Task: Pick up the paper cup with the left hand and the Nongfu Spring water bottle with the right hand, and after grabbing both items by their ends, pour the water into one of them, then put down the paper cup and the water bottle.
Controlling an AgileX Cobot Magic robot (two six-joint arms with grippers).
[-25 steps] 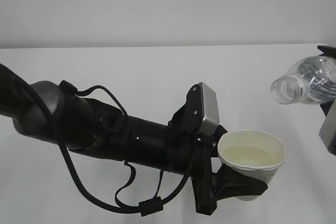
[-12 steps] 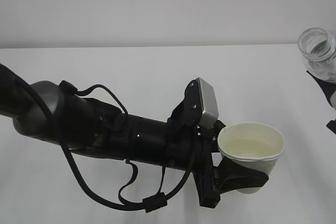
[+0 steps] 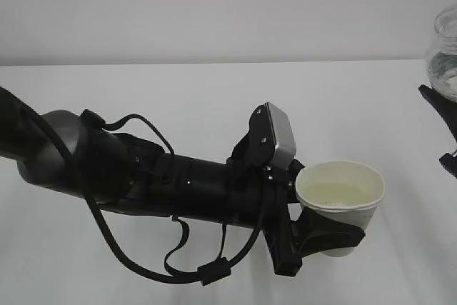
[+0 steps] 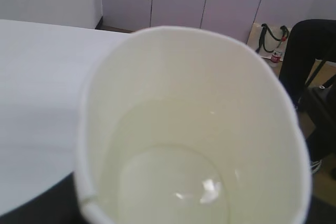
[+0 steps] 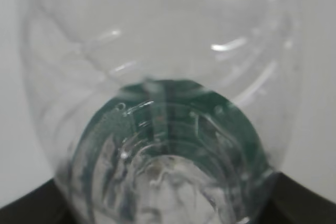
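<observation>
The paper cup is upright above the table at lower right, and my left gripper is shut on its lower body from the left. Clear water lies in the cup's bottom, and the left wrist view shows it inside the cream wall. The Nongfu Spring water bottle stands upright at the far right edge, partly cut off. My right gripper is shut on it low down. In the right wrist view the clear ribbed bottle fills the frame, its green label showing through, with black fingers at the bottom corners.
My bulky black left arm with its loose cables lies across the lower left of the white table. A pale wall closes off the back. Beyond the table's edge, the left wrist view shows a bag on the floor.
The bottle swung from tilted, mouth towards the cup, to upright and moved up and right to the frame edge. The cup rose slightly and stayed in the left gripper.
</observation>
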